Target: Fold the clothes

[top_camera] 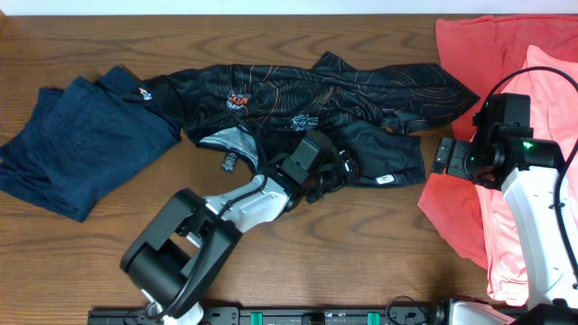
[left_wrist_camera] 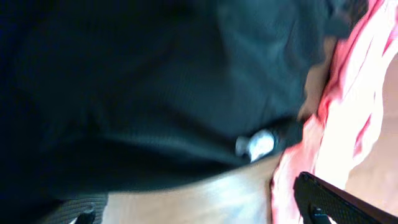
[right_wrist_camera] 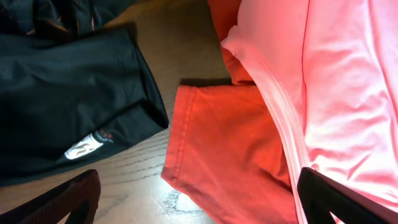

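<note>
Left arm stretches low, its tool (top_camera: 330,171) released on the jersey (top_camera: 379,90); right arm is bent, its tool (top_camera: 444,155) released above the red shirt (top_camera: 452,217).

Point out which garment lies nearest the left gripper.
The black jersey with orange contour lines, mid-table: the left gripper sits on its lower edge. The navy garment lies far left, the coral shirts far right.

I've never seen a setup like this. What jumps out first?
A crumpled black jersey with orange contour lines sprawls across the centre, and the left gripper sits among its lower folds. Bright coral-pink shirts pile up at the right edge, and a navy garment lies at the left.
</note>
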`<state>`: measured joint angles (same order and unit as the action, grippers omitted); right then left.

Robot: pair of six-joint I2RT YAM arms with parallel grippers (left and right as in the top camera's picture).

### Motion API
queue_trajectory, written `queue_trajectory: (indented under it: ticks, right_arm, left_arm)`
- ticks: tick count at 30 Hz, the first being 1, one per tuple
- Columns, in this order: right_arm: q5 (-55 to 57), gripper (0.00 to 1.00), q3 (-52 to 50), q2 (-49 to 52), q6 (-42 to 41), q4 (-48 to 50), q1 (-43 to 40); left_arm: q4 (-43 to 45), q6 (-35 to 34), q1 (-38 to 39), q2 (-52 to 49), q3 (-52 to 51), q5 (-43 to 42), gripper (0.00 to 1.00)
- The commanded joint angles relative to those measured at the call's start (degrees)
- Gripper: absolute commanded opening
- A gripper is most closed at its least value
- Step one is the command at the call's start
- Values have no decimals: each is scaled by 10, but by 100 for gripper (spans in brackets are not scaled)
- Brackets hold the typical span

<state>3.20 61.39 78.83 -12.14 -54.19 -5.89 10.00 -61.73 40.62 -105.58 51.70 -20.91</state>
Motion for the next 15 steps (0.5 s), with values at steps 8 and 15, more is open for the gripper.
queue_trajectory:
  ticks: [8, 15]
  right_arm:
    - [-2, 99, 4, -7, 5, -9, -5]
    - [-5, 99, 4, -7, 5, -15, -5]
  left_arm:
    - [20, -34, -4, -70, -20, 158, 75]
    - [26, -38, -4, -75, -20, 218, 60]
